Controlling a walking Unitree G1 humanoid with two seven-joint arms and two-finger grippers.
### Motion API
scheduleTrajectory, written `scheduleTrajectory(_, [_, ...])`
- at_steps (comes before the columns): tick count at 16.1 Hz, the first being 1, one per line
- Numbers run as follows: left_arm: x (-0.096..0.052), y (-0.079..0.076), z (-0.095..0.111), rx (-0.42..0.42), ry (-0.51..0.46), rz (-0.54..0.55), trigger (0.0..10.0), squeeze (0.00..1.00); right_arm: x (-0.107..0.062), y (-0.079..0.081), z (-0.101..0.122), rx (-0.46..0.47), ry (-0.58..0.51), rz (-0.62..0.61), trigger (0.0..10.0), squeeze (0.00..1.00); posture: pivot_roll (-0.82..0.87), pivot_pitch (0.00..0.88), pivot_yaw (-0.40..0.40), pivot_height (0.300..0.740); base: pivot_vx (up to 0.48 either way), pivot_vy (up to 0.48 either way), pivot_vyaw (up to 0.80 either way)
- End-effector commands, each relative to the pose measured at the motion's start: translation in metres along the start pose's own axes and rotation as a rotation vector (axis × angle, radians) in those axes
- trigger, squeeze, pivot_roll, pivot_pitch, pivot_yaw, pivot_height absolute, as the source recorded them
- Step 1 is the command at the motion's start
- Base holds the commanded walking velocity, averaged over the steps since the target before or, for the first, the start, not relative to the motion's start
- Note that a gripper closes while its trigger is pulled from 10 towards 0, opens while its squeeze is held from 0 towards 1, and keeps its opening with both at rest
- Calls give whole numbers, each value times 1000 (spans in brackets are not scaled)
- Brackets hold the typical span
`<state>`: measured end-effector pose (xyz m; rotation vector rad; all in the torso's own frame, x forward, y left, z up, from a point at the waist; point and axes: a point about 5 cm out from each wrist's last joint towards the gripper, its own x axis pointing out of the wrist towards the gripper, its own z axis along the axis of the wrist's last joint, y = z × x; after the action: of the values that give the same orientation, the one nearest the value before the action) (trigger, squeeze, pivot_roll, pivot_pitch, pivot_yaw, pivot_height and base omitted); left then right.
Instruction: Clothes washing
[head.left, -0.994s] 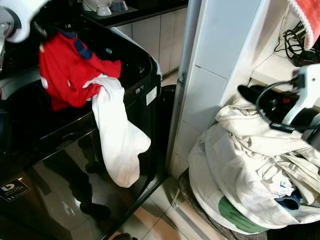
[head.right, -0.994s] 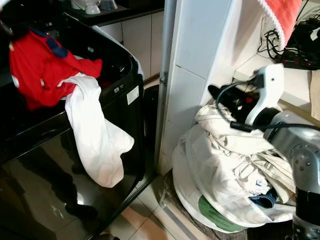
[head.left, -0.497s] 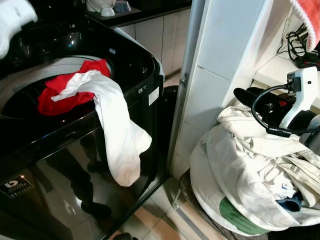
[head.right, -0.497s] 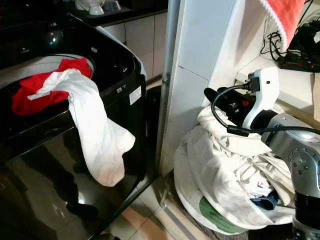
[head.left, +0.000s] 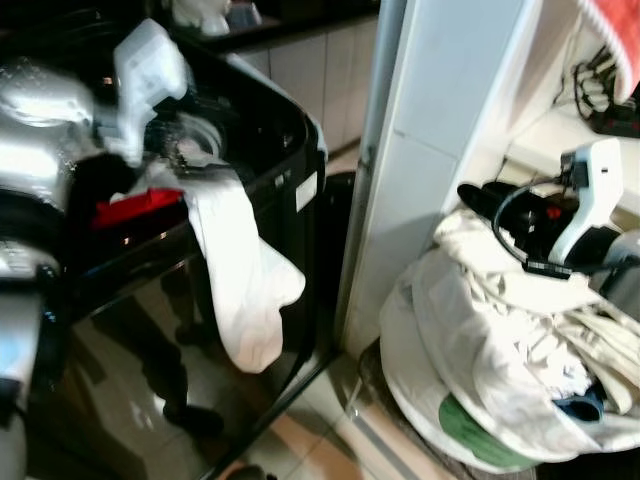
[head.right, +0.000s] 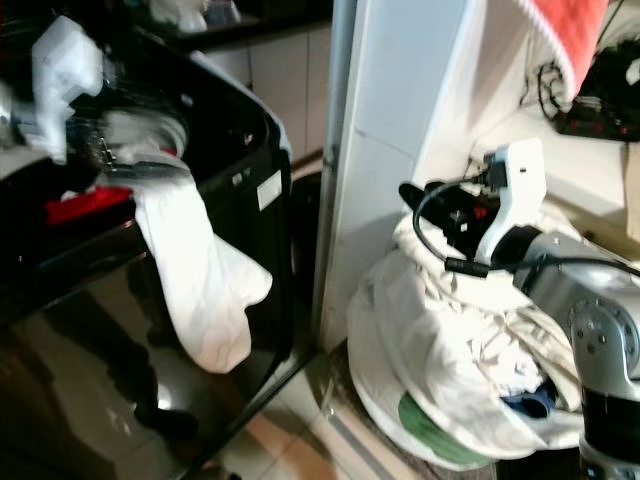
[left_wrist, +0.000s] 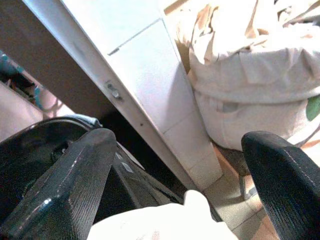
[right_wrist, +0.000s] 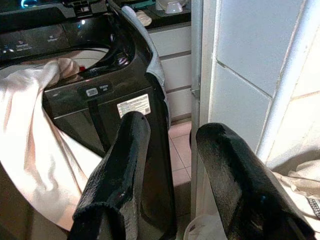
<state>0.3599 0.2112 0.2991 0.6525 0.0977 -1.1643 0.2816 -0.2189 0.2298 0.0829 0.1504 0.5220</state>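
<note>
One washing machine (head.left: 250, 130), one white garment (head.left: 240, 270), one red garment (head.left: 135, 207), one laundry pile (head.left: 500, 340), two end effectors: left end effector (left_wrist: 180, 165), right end effector (right_wrist: 170, 175).

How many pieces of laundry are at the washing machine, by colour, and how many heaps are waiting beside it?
White garment, hanging over the machine's front edge: 1
Red garment, in the drum: 1
Cream heap of laundry in a cloth basket by the wall: 1
Total: 3

My head eyes look down at washer (head.left: 250, 150) and laundry pile (head.left: 500, 330); both wrist cameras share them, closer.
</note>
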Motion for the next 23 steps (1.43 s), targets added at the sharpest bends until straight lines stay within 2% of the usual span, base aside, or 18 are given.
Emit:
scheduleTrajectory(1, [1,1,8,42,16,19,10000,0,-3,3,2,-16,-1,0,10000,0,-11,0,9,740,0,0,0])
scheduleTrajectory(4, [8,-17,-8,-17,71,-58,10000,0,-5,7,-1,-18,9,23,10000,0,-13,0,13,740,0,0,0])
scheduleTrajectory(5, [10,-30,-16,-71,94,-120,10000,0,-5,8,-2,-16,14,32,10000,0,-13,0,16,740,0,0,0])
scheduleTrajectory(6, [12,-35,-21,-95,114,-124,10000,0,-5,10,-3,-16,22,42,10000,0,-12,0,16,740,0,0,0])
scheduleTrajectory(10, [22,-26,-40,-35,249,120,10000,0,-2,13,-6,-30,37,56,10000,0,-9,0,12,740,0,0,0])
scheduleTrajectory(11, [23,-24,-46,-13,319,189,10000,0,-1,14,-7,-42,47,63,10000,0,-9,0,12,740,0,0,0])
scheduleTrajectory(13, [25,-26,-55,-1,381,211,10000,0,-1,15,-8,-43,50,66,10000,0,-8,0,10,740,0,0,0])
scheduleTrajectory(15, [30,-30,-64,-67,395,221,10000,0,0,16,-9,-45,55,70,10000,0,-8,0,10,740,0,0,0])
scheduleTrajectory(17, [29,-27,-68,-129,406,260,10000,0,0,15,-9,-46,56,70,10000,0,-8,0,10,740,0,0,0])
scheduleTrajectory(18, [25,-23,-71,-164,426,311,0,0,-1,15,-9,-50,58,69,10000,0,-12,0,9,740,0,0,0])
scheduleTrajectory(23, [22,-23,-75,-163,464,307,0,0,-1,15,-10,-55,61,69,10000,0,-12,0,9,740,0,0,0])
